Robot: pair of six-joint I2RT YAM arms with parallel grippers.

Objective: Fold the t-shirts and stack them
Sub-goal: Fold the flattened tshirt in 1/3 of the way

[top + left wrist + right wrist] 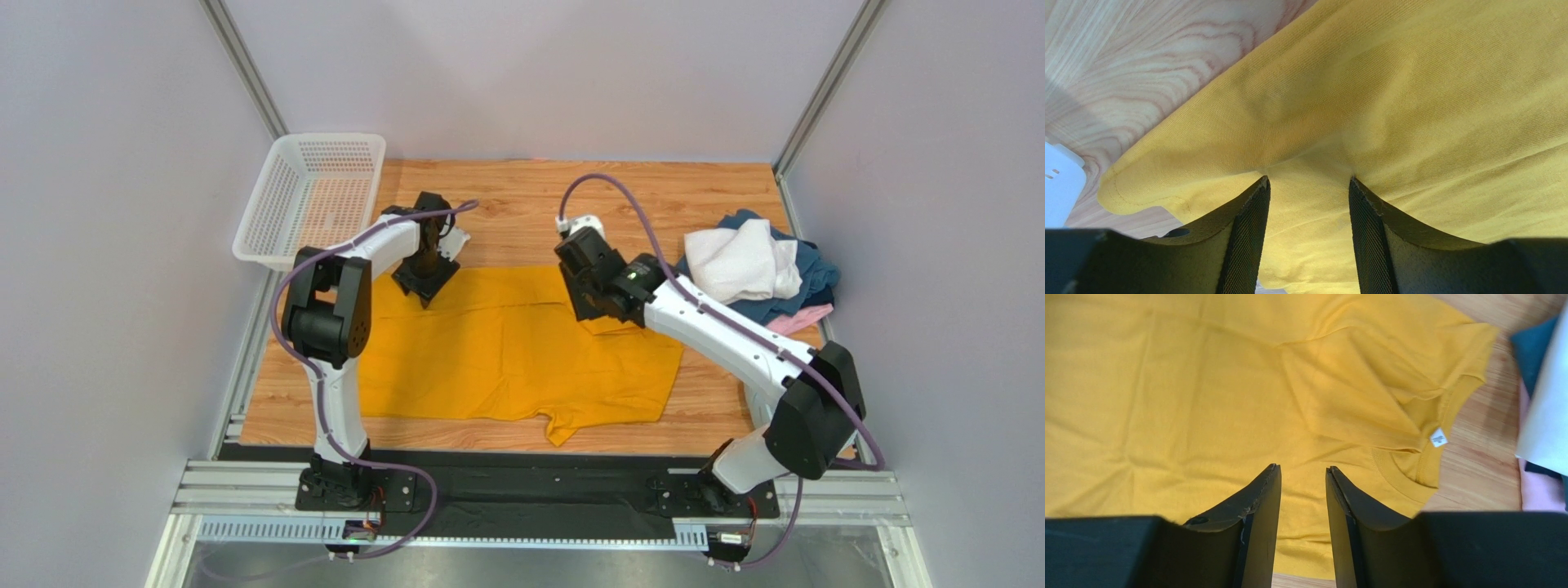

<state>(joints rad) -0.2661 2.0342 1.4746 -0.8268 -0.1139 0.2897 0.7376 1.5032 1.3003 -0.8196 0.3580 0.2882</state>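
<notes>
Shirts first, from the top view: one yellow shirt (515,355) lies spread flat mid-bench, and three more sit heaped at the right edge, a white shirt (736,260), a blue shirt (816,282) and a pink shirt (803,321). So four total, plus one basket (307,196) at the far-left corner. The yellow one's long axis runs left to right. Both arms sit along its far edge, the left gripper (423,284) at the far-left corner and the right gripper (586,300) further right, so the cloth spreads away from both toward the near edge.

Left wrist view: left gripper (1309,180) has its jaws roughly half apart, tips pushed down into puckered yellow cloth, not pinched together on it.

Right wrist view: right gripper (1303,468) has its jaws parted a little and holds nothing, hovering over the shirt. The collar (1407,471) is just to its right, so I'd guess the right arm handles that end and the left takes its corner.
</notes>
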